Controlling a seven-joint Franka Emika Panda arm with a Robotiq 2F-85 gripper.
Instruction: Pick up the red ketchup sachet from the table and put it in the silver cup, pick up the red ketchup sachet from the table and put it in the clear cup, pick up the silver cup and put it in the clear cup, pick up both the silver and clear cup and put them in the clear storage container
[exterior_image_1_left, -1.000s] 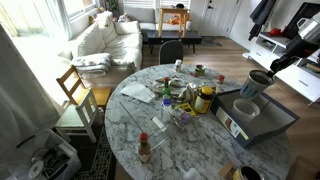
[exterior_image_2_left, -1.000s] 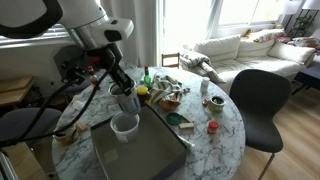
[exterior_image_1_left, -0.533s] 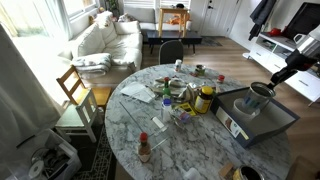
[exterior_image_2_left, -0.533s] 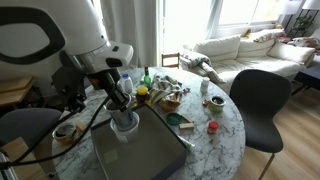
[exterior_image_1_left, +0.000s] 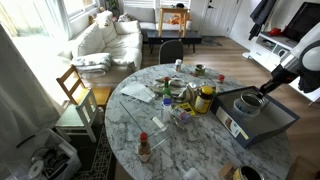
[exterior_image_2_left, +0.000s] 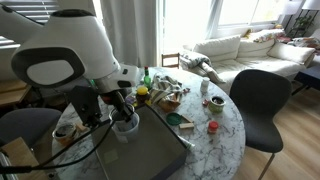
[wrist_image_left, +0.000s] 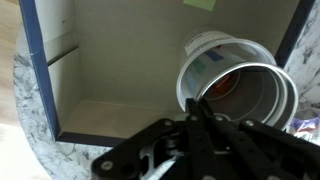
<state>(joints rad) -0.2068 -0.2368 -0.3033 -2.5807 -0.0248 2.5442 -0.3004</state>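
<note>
My gripper (exterior_image_1_left: 258, 95) is shut on the rim of the silver cup (exterior_image_1_left: 251, 101) and holds it low inside the clear storage container (exterior_image_1_left: 275, 127). The silver cup sits in or just over the clear cup (exterior_image_1_left: 246, 109). In the wrist view the fingers (wrist_image_left: 200, 118) pinch the silver cup's (wrist_image_left: 262, 95) rim. A red ketchup sachet (wrist_image_left: 219, 88) lies inside it, and the clear cup's (wrist_image_left: 203, 50) whitish wall rings it. In an exterior view the arm hides most of the gripper (exterior_image_2_left: 121, 112), above the clear cup (exterior_image_2_left: 125, 126) in the container (exterior_image_2_left: 145, 152).
The round marble table (exterior_image_1_left: 190, 150) holds a yellow-lidded jar (exterior_image_1_left: 205, 98), a red-capped sauce bottle (exterior_image_1_left: 144, 148) and several small items near its middle. A black chair (exterior_image_2_left: 258, 95) stands at the table's edge. The container's blue-edged wall (wrist_image_left: 35, 70) frames the wrist view.
The gripper has come down with the silver cup into the clear cup inside the container. The clear cup and the container have stayed in place.
</note>
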